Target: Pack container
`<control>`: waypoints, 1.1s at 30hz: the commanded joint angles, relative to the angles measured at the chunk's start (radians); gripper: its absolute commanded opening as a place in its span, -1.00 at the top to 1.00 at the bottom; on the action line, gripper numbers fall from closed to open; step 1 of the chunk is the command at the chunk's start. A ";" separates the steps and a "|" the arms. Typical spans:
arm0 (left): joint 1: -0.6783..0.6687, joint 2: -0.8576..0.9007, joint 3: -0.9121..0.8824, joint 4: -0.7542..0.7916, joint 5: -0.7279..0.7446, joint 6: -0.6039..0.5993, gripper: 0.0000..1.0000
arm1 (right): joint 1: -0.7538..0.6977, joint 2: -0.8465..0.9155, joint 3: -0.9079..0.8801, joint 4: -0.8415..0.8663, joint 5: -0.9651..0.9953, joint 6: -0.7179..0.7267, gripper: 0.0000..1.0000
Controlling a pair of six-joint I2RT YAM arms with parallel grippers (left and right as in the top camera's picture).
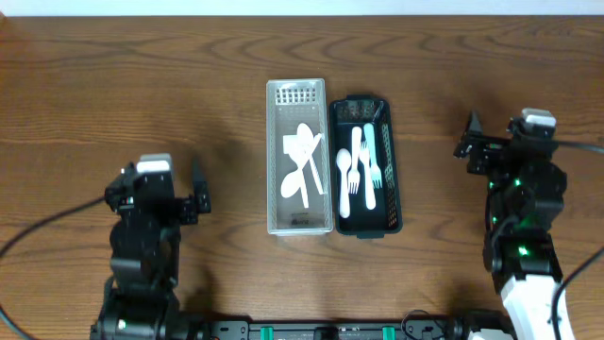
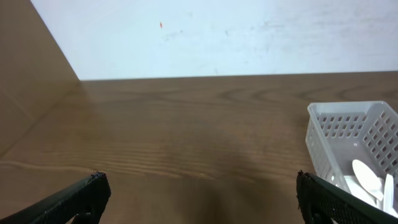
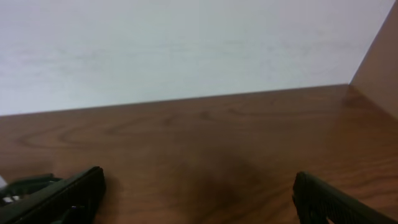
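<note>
A white slotted container [image 1: 279, 161] stands at the table's middle with white spoons [image 1: 304, 162] lying in it. Touching its right side is a dark tray [image 1: 393, 179] holding white forks and a pale blue fork [image 1: 361, 162]. My left gripper [image 1: 160, 194] is open and empty, left of the containers, above bare table. The white container's far corner [image 2: 348, 134] shows at the right of the left wrist view. My right gripper [image 1: 495, 142] is open and empty, right of the dark tray. The dark tray's edge [image 3: 25, 184] shows at the left of the right wrist view.
The wooden table [image 1: 132, 85] runs to a white wall at the back [image 2: 217, 31]. Black cables trail from both arm bases near the front edge [image 1: 47, 231].
</note>
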 commanded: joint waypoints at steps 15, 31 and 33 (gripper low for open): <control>-0.003 -0.137 -0.071 0.017 -0.076 0.033 -0.96 | 0.008 -0.092 -0.017 -0.489 0.006 -0.009 -0.98; -0.003 -0.137 -0.071 0.018 -0.076 0.033 -0.96 | 0.008 -0.152 -0.018 -0.824 0.006 -0.009 -0.99; -0.003 -0.137 -0.071 0.017 -0.076 0.033 -0.96 | 0.015 -0.205 -0.018 -0.835 0.006 -0.009 -0.99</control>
